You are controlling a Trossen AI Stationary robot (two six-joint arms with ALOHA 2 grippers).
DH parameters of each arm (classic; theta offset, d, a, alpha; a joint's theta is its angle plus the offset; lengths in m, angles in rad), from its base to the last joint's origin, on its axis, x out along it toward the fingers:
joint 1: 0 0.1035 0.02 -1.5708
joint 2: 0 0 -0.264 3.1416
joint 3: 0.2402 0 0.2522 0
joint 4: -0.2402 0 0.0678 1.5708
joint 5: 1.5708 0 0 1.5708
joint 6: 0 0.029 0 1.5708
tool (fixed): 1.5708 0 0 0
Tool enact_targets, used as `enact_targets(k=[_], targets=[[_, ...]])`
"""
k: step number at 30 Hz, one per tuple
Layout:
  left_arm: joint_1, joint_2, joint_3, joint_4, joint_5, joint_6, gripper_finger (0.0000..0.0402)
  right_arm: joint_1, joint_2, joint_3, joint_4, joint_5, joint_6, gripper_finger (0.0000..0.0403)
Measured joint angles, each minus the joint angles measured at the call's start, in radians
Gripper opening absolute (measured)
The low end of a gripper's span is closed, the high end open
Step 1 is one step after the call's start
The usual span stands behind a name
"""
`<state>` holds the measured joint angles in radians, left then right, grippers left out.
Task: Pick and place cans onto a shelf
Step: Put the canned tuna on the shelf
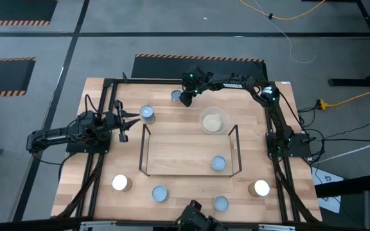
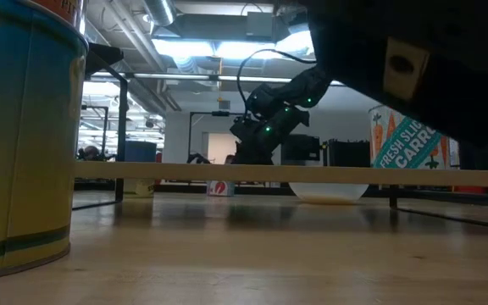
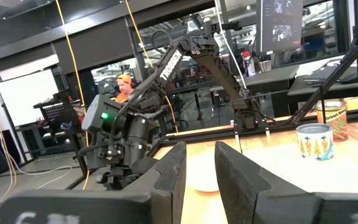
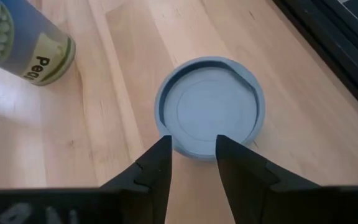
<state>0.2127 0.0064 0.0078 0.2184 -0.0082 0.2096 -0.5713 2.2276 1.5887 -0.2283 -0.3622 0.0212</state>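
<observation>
Right wrist view: right gripper (image 4: 191,155) hanging above a can (image 4: 211,107) near the table's (image 1: 191,144) far edge, fingers narrowly parted, holding nothing. Approach step, probably; next calls for widening, then descending. Left gripper (image 1: 128,122) waiting near the left edge.

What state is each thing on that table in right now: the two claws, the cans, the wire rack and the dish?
right gripper: hovering over the far can, fingers narrowly apart, holding nothing.
left gripper: at the table's left side, empty, fingers slightly apart.
far can: upright, untouched.
can on the shelf: upright.
shelf: holds one can.
dish: upright, tan contents inside.
</observation>
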Motion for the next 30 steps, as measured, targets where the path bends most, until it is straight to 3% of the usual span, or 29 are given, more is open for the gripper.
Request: enact_targets(k=[30], targets=[[0.0,0.0,0.0,-0.001,0.001,-0.001,0.0078,0.0,-0.001,-0.002,-0.214,0.002,-0.053,0.0131]])
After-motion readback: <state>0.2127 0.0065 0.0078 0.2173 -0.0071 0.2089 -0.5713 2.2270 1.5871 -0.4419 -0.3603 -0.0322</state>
